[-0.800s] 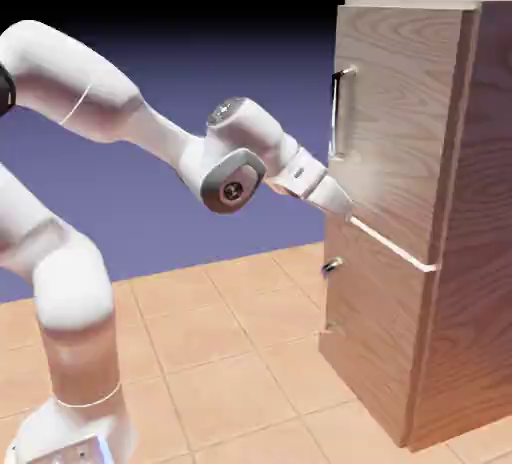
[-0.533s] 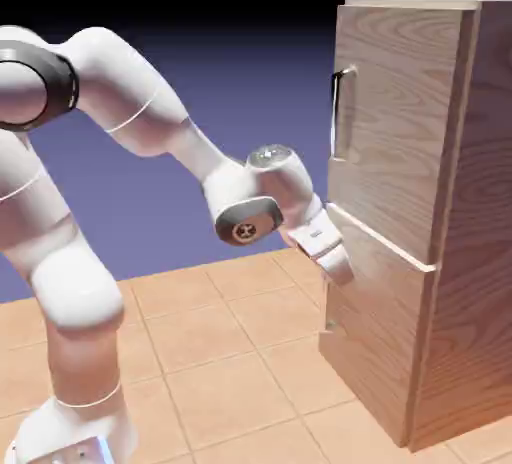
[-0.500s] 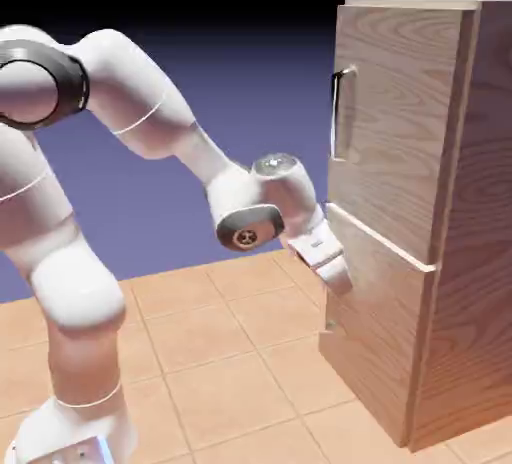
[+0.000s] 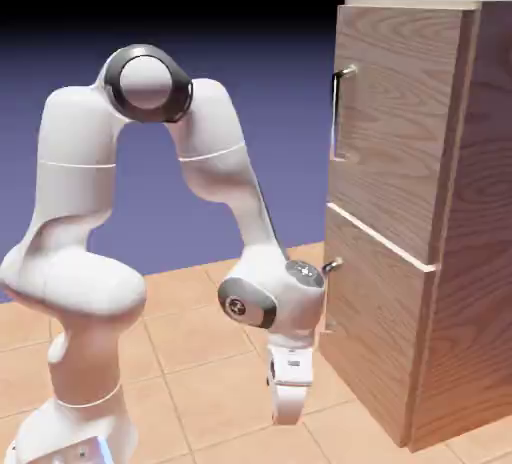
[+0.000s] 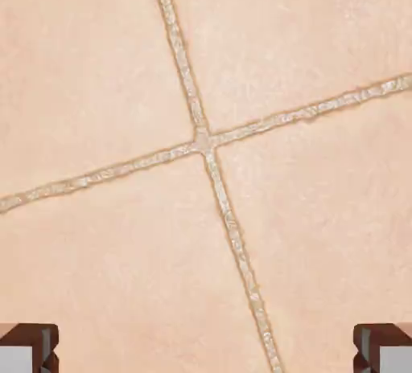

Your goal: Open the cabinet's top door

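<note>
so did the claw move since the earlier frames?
Yes. The claw dropped from the cabinet's seam to near the floor, now pointing down.

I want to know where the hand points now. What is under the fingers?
Under the open gripper only tiled floor shows, with a crossing of grout lines. Both fingers stand wide apart with nothing between. The cabinet is absent from the hand view.

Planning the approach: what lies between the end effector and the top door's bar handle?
Exterior view: the end effector hangs low, open. Between it and the bar handle sit the lower panel's knob and open air.
</note>
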